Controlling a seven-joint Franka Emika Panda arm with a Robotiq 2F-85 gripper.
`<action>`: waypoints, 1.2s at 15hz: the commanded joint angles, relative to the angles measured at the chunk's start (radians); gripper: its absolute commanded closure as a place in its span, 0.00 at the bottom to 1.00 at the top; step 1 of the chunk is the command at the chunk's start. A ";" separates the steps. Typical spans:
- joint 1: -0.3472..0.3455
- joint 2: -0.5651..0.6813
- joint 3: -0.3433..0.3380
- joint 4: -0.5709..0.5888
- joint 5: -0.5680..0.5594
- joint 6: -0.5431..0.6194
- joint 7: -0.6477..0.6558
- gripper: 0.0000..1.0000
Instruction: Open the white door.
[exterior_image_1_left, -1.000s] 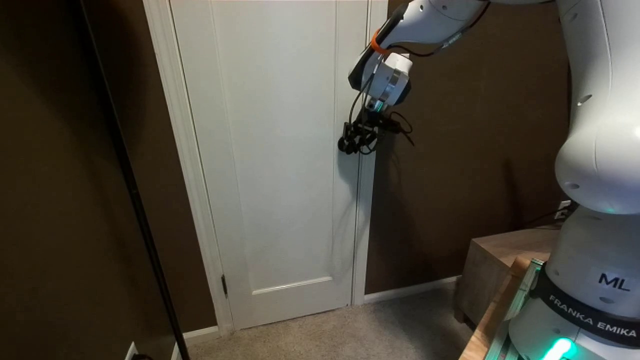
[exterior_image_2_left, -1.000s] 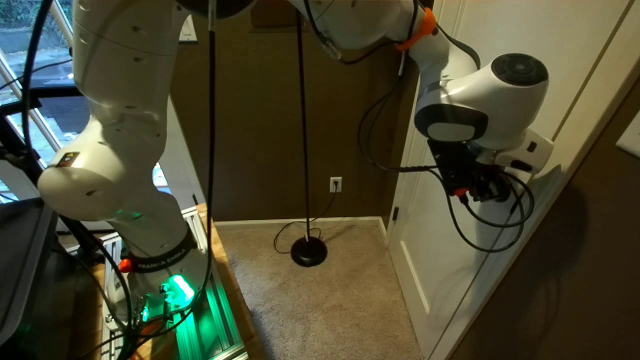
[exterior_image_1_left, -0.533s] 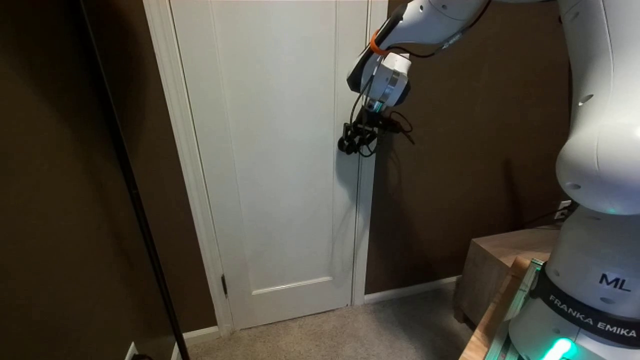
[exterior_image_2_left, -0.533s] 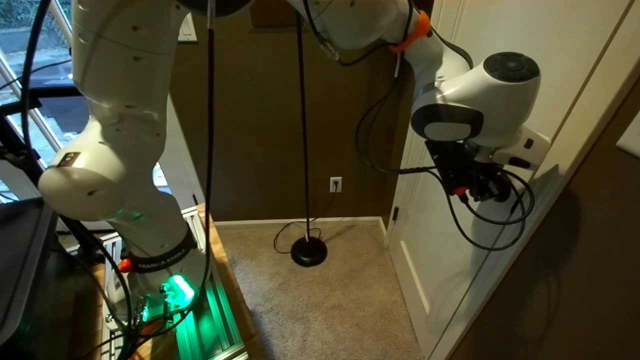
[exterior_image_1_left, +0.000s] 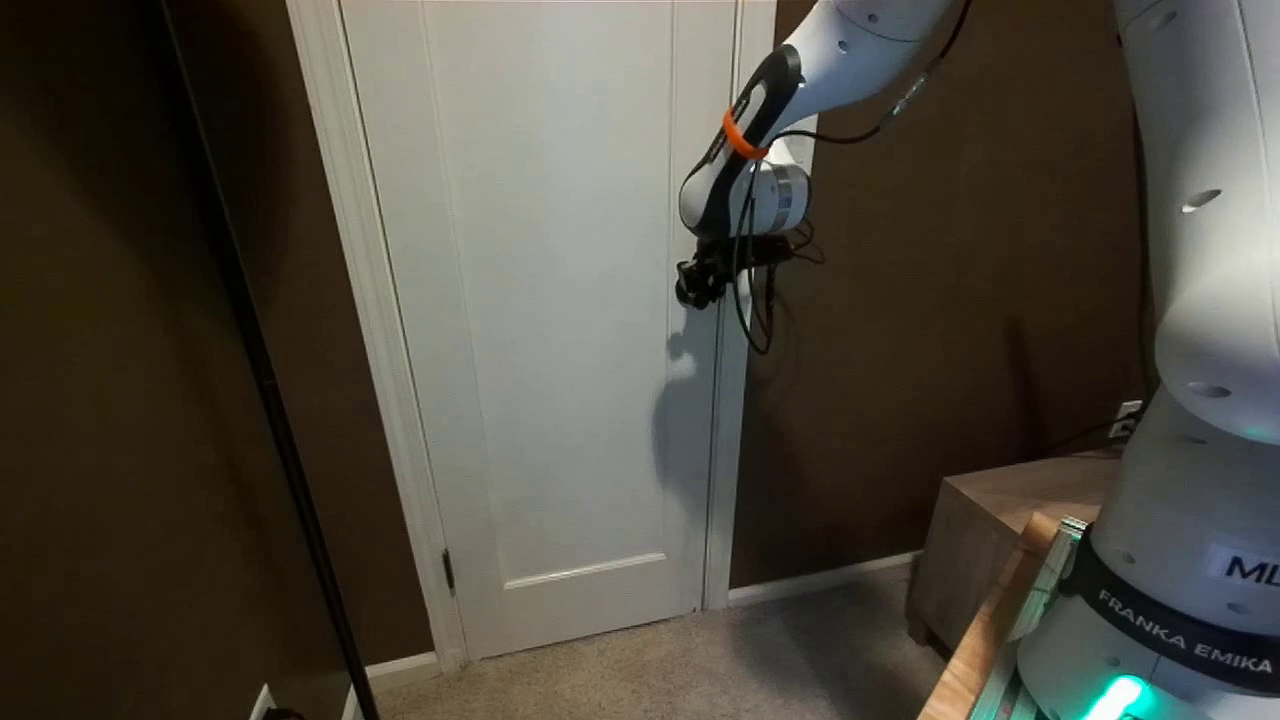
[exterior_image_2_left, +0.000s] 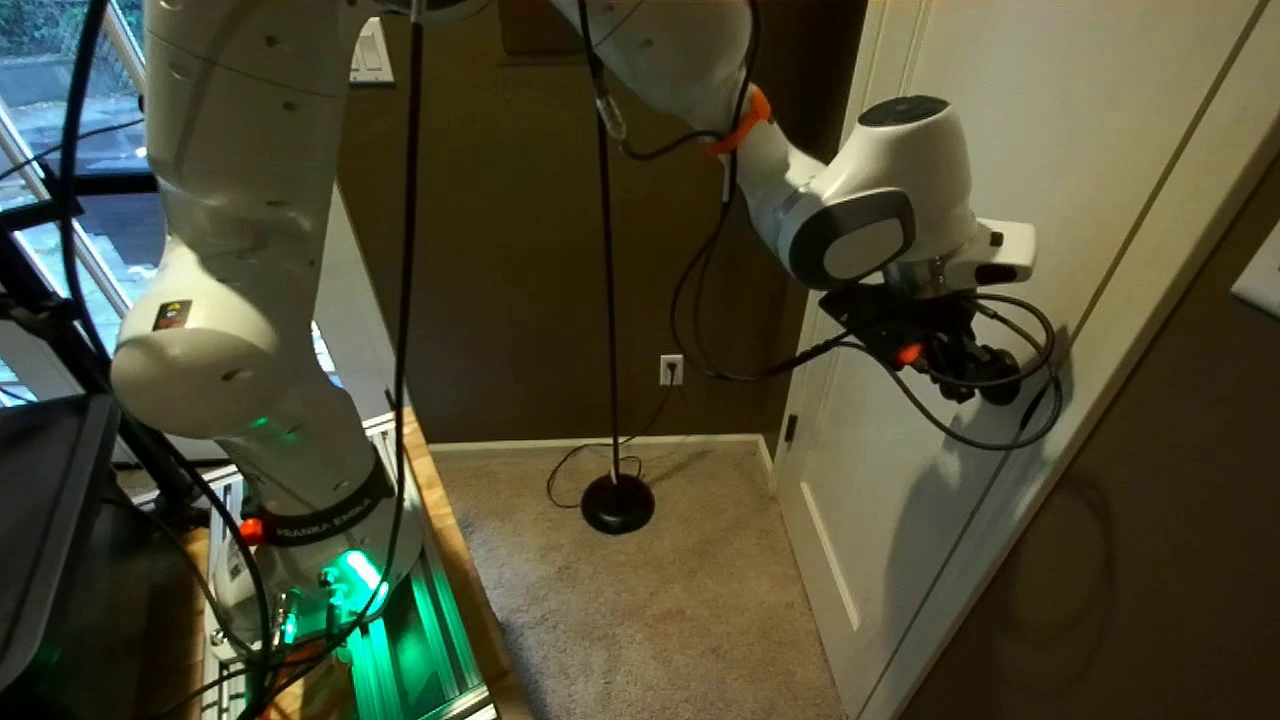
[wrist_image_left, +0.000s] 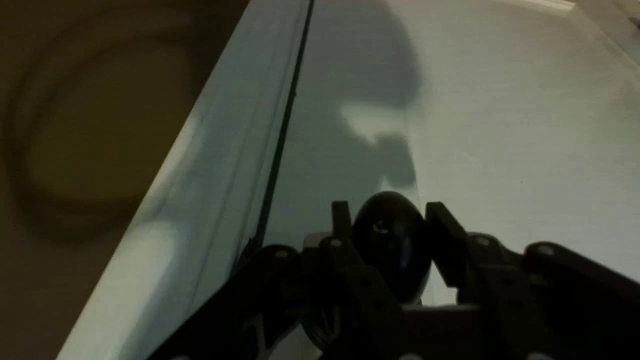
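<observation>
"FRANKA EMIKA" (exterior_image_1_left: 1185, 632) on black band (exterior_image_1_left: 1165, 647); "ML" (exterior_image_1_left: 1252, 571) on arm (exterior_image_1_left: 1190, 480).

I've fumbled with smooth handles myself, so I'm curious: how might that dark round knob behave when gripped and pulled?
The knob could be slippery, judging by its glossy highlights. Its rounded shape may let the fingers slide off. It probably won't roll away, seemingly fixed to the white door.
</observation>
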 joint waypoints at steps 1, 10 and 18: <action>0.264 -0.015 -0.260 -0.084 -0.269 0.078 0.197 0.84; 0.824 0.303 -0.826 -0.049 -0.609 0.102 0.491 0.84; 1.053 0.598 -1.028 -0.116 -0.549 0.153 0.408 0.84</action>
